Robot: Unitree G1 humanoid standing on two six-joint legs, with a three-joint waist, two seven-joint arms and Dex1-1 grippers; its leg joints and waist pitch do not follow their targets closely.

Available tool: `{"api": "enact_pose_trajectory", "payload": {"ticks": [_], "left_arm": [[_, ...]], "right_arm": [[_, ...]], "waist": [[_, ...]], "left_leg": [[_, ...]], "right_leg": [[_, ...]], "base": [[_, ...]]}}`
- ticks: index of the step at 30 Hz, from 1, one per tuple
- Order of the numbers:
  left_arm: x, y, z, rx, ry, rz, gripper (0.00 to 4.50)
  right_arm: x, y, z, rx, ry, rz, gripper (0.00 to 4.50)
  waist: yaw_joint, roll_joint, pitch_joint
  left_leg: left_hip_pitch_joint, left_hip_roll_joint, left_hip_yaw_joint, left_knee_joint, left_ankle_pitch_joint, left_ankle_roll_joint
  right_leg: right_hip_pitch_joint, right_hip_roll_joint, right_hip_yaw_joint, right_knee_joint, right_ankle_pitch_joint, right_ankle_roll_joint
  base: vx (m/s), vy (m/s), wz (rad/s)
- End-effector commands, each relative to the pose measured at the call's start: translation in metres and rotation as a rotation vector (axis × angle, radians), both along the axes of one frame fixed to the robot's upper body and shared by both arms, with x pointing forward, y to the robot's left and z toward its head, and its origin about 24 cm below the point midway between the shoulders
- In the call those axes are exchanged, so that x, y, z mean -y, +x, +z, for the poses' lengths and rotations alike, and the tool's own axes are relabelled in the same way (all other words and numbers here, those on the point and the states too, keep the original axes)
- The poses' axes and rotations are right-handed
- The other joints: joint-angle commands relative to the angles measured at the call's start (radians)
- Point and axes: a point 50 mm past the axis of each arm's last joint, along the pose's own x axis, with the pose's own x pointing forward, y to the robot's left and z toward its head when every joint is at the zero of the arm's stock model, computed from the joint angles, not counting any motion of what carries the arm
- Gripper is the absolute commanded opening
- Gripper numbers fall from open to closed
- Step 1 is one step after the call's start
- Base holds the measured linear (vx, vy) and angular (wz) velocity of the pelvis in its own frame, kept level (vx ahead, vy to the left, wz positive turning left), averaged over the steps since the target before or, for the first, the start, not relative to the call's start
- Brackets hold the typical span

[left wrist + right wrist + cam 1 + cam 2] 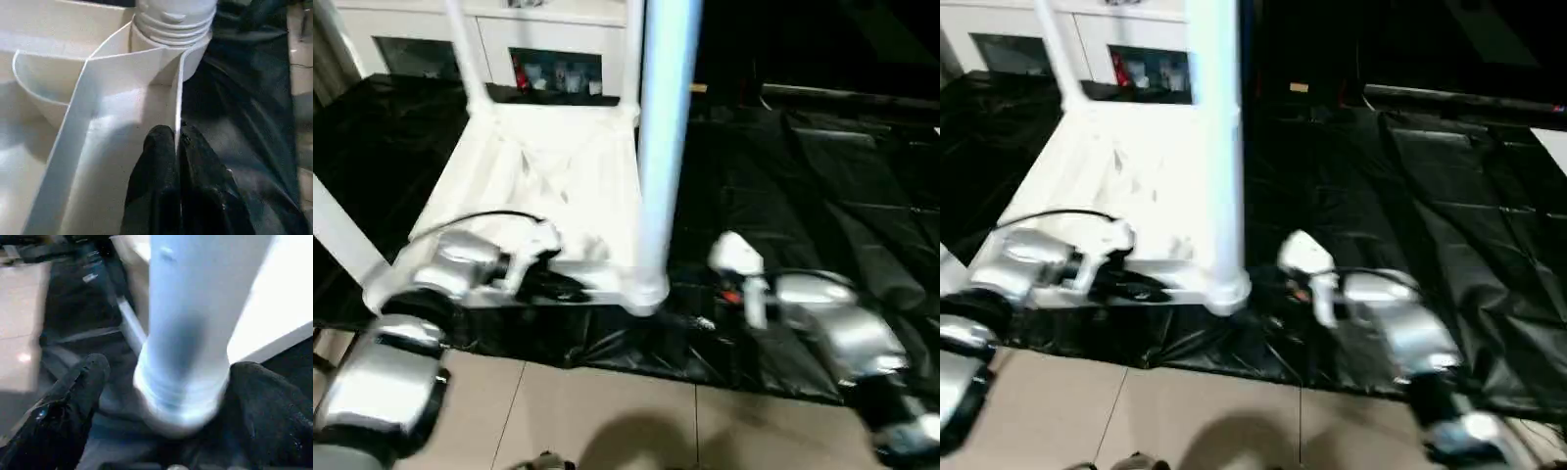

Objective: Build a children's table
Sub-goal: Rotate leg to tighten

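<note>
The white tabletop (548, 186) lies upside down on the black sheet, rim up. A tube leg (666, 127) stands upright in its near right corner socket (646, 292). Another leg (465, 49) rises at the far corner, and a third (342, 235) slants at the left. My left gripper (178, 142) is shut on the thin front rim (178, 98), one finger on each side, close to that socket. My right gripper (166, 377) is open, its fingers (73, 391) standing on either side of the near right leg's (195, 308) ribbed base.
A black sheet (822, 176) covers the work surface and ends at a front edge over the beige tiled floor (607, 411). A white cabinet (548, 39) with glass doors stands behind the tabletop.
</note>
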Motion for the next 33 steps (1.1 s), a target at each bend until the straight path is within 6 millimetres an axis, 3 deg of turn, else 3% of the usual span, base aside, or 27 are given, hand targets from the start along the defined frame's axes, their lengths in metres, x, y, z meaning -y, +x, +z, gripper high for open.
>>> {"api": "enact_pose_trajectory", "payload": {"ticks": [1, 5, 6, 8, 21, 26, 31, 32, 33], "left_arm": [[0.006, -0.004, -0.011, -0.023, -0.015, 0.031, 0.03], [0.013, -0.004, -0.011, -0.012, -0.030, 0.041, 0.00], [0.014, -0.004, -0.011, -0.008, -0.031, 0.040, 0.00], [0.013, -0.003, -0.010, -0.002, -0.028, 0.043, 0.00], [0.004, -0.008, -0.011, -0.008, -0.008, 0.046, 0.00], [0.001, -0.008, -0.011, -0.024, 0.002, 0.043, 0.00], [0.012, -0.005, -0.012, -0.023, -0.016, 0.088, 0.00], [0.019, -0.004, -0.013, -0.016, -0.020, 0.099, 0.00], [0.031, -0.002, -0.014, -0.002, -0.024, 0.122, 0.00]], "right_arm": [[0.000, 0.004, -0.001, 0.026, -0.024, -0.024, 4.50], [-0.003, 0.009, -0.001, 0.042, -0.015, -0.049, 4.31], [-0.003, 0.010, 0.000, 0.045, -0.015, -0.051, 4.31], [-0.002, 0.012, 0.000, 0.048, -0.016, -0.053, 4.10], [-0.002, 0.018, -0.004, 0.057, -0.014, -0.051, 2.93], [-0.003, 0.019, -0.007, 0.041, 0.003, -0.068, 2.76], [-0.007, 0.021, -0.017, 0.011, 0.014, -0.157, 2.73], [-0.010, 0.021, -0.021, 0.008, 0.015, -0.205, 2.72], [-0.016, 0.020, -0.028, -0.005, 0.020, -0.263, 2.72]], "waist": [[0.001, -0.002, -0.071], [0.004, -0.003, -0.070], [0.002, -0.012, -0.070], [0.003, -0.009, -0.070], [0.001, -0.006, -0.072], [-0.002, -0.005, -0.071], [-0.008, -0.005, -0.068], [-0.010, -0.008, -0.067], [-0.015, -0.004, -0.065]], "left_leg": [[0.021, 0.027, -0.017, -0.069, -0.287, -0.018], [0.020, 0.027, -0.016, -0.072, -0.279, -0.005], [0.019, 0.028, -0.016, -0.072, -0.282, -0.004], [0.020, 0.027, -0.016, -0.071, -0.278, -0.001], [0.017, 0.027, -0.014, -0.071, -0.261, 0.006], [0.020, 0.027, -0.014, -0.072, -0.282, 0.002], [0.020, 0.026, -0.017, -0.074, -0.305, -0.008], [0.020, 0.026, -0.017, -0.075, -0.308, -0.008], [0.020, 0.026, -0.019, -0.077, -0.322, -0.014]], "right_leg": [[0.041, -0.070, 0.037, -0.074, -0.222, -0.254], [0.042, -0.066, 0.037, -0.078, -0.257, -0.220], [0.041, -0.067, 0.037, -0.079, -0.266, -0.216], [0.040, -0.067, 0.038, -0.079, -0.275, -0.208], [0.041, -0.065, 0.037, -0.074, -0.237, -0.218], [0.038, -0.066, 0.038, -0.077, -0.265, -0.216], [0.036, -0.068, 0.038, -0.083, -0.312, -0.211], [0.037, -0.068, 0.038, -0.084, -0.324, -0.207], [0.032, -0.069, 0.039, -0.086, -0.353, -0.201]], "base": [[0.000, 0.000, 0.00], [0.000, 0.000, 0.00], [0.000, 0.000, 0.00], [0.000, 0.000, 0.00], [0.000, 0.000, 0.00], [0.000, 0.000, 0.00], [0.000, 0.000, 0.00], [0.000, 0.000, 0.00], [0.000, 0.000, 0.00]]}}
